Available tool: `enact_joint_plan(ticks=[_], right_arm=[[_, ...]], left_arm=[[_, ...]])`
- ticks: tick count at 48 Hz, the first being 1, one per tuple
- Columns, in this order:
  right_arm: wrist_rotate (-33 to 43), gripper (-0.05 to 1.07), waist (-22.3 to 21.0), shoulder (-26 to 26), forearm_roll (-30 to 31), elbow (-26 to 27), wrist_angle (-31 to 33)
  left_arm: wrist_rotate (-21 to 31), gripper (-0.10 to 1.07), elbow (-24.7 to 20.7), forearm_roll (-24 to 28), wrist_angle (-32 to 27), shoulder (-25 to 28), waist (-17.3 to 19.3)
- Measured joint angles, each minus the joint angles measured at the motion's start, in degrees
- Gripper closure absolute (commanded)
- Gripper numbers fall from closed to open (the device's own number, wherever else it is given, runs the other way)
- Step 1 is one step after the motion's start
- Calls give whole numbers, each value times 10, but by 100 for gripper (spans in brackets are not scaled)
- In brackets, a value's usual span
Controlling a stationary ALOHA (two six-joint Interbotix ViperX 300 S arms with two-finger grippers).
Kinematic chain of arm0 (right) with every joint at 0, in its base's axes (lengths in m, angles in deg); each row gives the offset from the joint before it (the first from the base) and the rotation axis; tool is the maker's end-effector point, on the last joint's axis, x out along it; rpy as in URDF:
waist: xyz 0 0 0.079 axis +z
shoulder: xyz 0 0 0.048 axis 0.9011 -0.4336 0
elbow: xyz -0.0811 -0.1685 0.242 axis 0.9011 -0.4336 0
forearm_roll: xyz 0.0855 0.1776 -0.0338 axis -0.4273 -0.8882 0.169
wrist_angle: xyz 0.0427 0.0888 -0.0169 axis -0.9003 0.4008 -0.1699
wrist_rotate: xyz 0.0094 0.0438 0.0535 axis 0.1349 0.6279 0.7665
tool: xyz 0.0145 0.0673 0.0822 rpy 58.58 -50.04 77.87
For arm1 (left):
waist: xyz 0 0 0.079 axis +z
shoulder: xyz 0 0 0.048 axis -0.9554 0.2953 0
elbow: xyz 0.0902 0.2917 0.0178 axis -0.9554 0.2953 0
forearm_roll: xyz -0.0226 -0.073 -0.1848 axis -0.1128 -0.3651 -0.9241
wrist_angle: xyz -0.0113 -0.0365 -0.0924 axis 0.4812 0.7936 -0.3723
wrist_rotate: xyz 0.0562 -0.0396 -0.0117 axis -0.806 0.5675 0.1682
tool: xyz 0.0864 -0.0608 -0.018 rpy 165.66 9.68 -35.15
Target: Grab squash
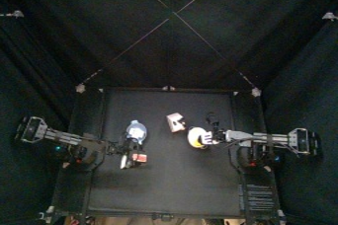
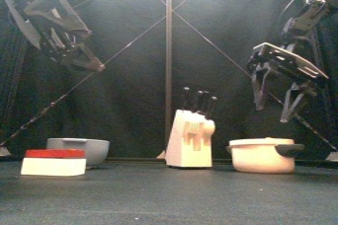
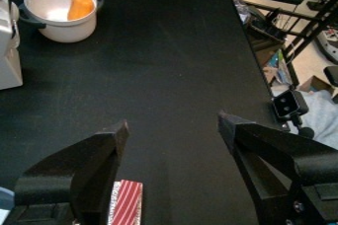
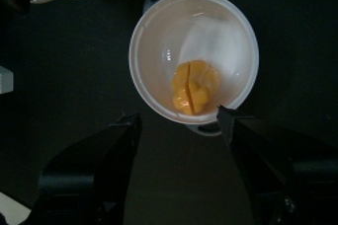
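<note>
The squash (image 4: 195, 86) is a yellow-orange lump lying inside a white two-handled pot (image 4: 199, 32). My right gripper (image 4: 181, 122) hangs open just above the pot, one jaw on each side of the squash, touching nothing. In the top view the squash (image 1: 199, 139) is right of the table's centre, with the right gripper (image 1: 220, 136) over it. In the front view the pot (image 2: 264, 155) hides the squash and the right gripper (image 2: 280, 93) hangs above it. My left gripper (image 3: 172, 130) is open and empty, raised at the left (image 2: 79, 56). The left wrist view shows the squash (image 3: 81, 6) in the pot far off.
A white knife block (image 2: 192, 138) stands mid-table, next to the pot. A grey bowl (image 2: 77, 150) and a red-and-white box (image 2: 55, 163) lie at the left. A blue-and-white round object (image 1: 134, 130) shows in the top view.
</note>
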Motion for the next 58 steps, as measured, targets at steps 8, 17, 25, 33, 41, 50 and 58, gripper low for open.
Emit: enact_joint_plan(ticks=[8, 17, 25, 33, 41, 50, 58], right_arm=[[25, 9, 7, -12, 29, 0, 2], [25, 9, 11, -47, 32, 1, 1], [24, 9, 11, -93, 34, 14, -2], [19, 9, 11, -126, 54, 33, -2], [14, 9, 11, -137, 95, 40, 5], [-7, 9, 21, -136, 126, 40, 15], [-22, 9, 31, -131, 127, 40, 16]], left_arm=[[1, -5, 2, 0, 1, 0, 0], [1, -5, 4, 0, 2, 1, 0], [1, -5, 7, 1, 2, 0, 0], [1, -5, 10, 0, 2, 0, 0], [1, -5, 11, 0, 2, 0, 0], [0, -5, 15, 0, 2, 0, 0], [1, -5, 15, 1, 2, 0, 1]])
